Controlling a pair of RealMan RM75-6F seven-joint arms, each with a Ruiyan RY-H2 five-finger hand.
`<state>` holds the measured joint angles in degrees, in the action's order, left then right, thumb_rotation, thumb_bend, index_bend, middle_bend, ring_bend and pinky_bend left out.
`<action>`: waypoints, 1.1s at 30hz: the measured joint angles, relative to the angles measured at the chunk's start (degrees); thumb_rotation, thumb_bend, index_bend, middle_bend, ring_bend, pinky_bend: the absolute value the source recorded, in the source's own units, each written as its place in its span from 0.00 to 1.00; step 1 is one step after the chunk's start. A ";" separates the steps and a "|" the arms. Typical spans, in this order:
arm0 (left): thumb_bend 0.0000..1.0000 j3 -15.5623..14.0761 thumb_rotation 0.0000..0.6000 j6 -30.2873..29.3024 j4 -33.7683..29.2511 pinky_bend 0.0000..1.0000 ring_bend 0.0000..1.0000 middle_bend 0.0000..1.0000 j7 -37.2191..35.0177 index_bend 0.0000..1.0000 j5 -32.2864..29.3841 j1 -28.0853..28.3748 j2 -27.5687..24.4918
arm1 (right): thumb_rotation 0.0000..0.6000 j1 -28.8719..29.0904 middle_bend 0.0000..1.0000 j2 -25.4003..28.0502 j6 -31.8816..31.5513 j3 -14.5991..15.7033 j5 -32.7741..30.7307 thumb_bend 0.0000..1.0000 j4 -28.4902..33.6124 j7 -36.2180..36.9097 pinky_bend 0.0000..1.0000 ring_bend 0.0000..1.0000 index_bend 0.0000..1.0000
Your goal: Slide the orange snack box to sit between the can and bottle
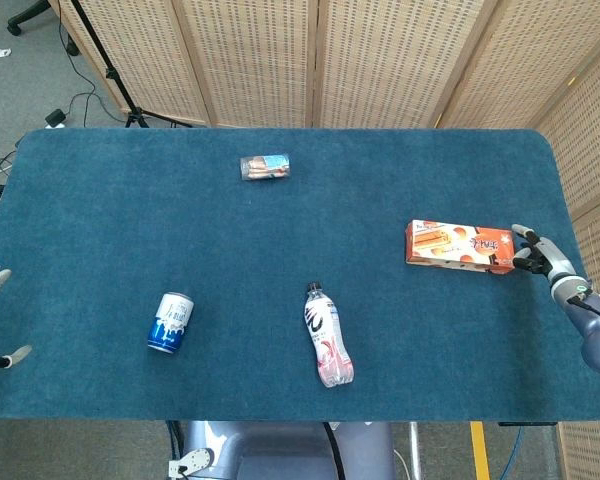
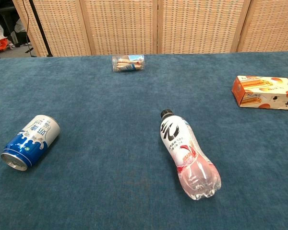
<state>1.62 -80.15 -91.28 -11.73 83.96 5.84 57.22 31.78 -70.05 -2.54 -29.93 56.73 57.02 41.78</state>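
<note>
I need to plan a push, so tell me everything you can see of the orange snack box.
The orange snack box is a long, flat carton, apparently cardboard, printed with biscuit pictures and a pale patterned end. It lies closed and flat on the blue felt table, near the right edge, far from the can and bottle. The right hand sits at its right end, fingers apart; contact cannot be told.
</note>
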 measured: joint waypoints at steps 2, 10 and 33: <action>0.00 -0.02 1.00 0.00 0.10 0.00 0.00 0.00 -0.11 0.00 0.05 0.00 -0.01 | 1.00 -0.08 0.05 0.29 0.07 -0.55 0.01 1.00 1.34 -0.55 0.05 0.00 0.00; 0.00 -0.12 1.00 0.23 0.23 0.00 0.00 0.00 -0.74 0.00 0.16 0.06 -0.21 | 1.00 1.10 0.06 0.99 -1.02 -0.33 -1.00 1.00 8.11 -2.69 0.05 0.00 0.00; 0.00 -0.15 1.00 -0.03 1.61 0.00 0.00 0.00 -3.17 0.00 0.34 -0.17 -0.33 | 1.00 6.64 0.00 3.51 -28.02 10.91 -6.48 0.00 23.11 -17.76 0.00 0.00 0.00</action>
<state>1.47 -80.18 -89.67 -14.90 84.30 5.67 56.89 38.43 -66.54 -30.56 -19.02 50.24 80.13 24.02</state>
